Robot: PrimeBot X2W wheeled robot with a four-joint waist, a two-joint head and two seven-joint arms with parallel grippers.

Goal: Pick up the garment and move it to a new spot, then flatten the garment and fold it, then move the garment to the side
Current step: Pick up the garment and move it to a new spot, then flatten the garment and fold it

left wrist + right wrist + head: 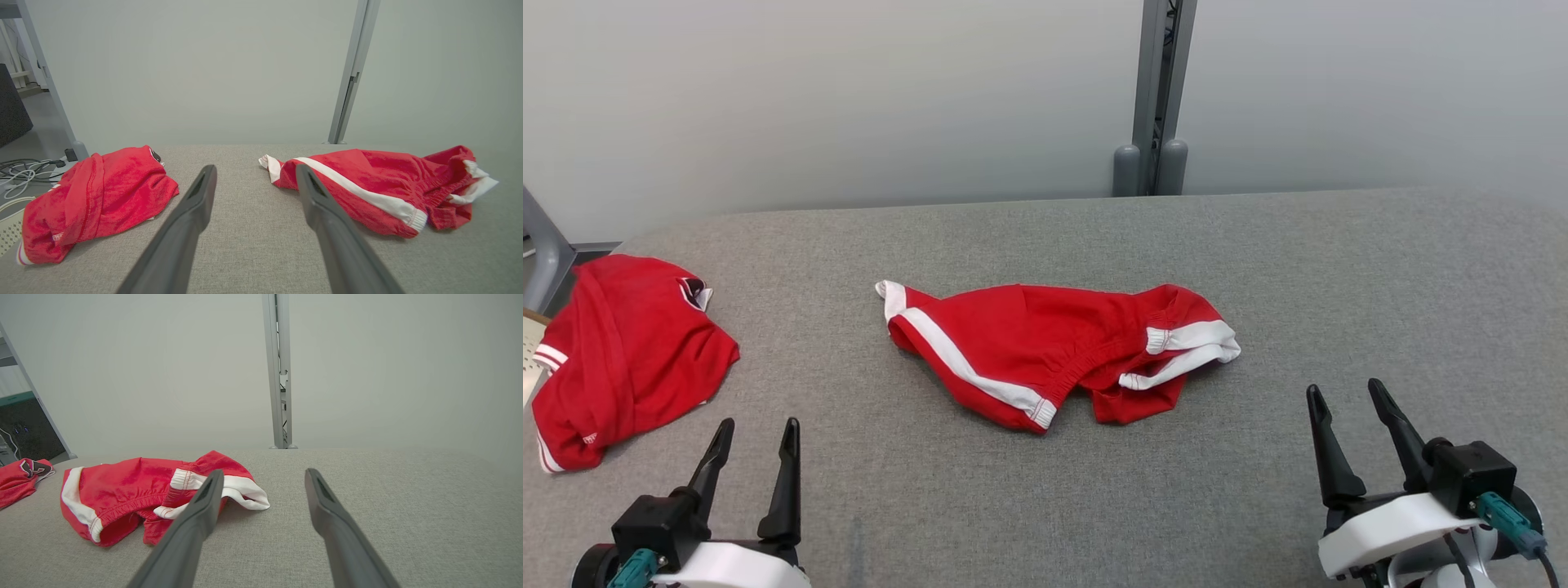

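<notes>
A crumpled red garment (1045,351) with white side stripes and white hems lies in the middle of the grey fabric-covered table (1339,269). My left gripper (756,425) stands open near the front left edge, short of the garment and left of it. In the left wrist view the garment (367,183) lies ahead and to the right of the open left gripper (254,168). My right gripper (1343,388) is open at the front right, apart from the garment's white-hemmed end. The right wrist view puts the garment (122,486) ahead and left of that gripper (264,472).
A second red garment (629,351) lies bunched at the table's left edge, also seen in the left wrist view (98,192). A grey metal post (1156,98) stands behind the table against a pale wall. Cables (24,171) lie on the floor beyond the left edge.
</notes>
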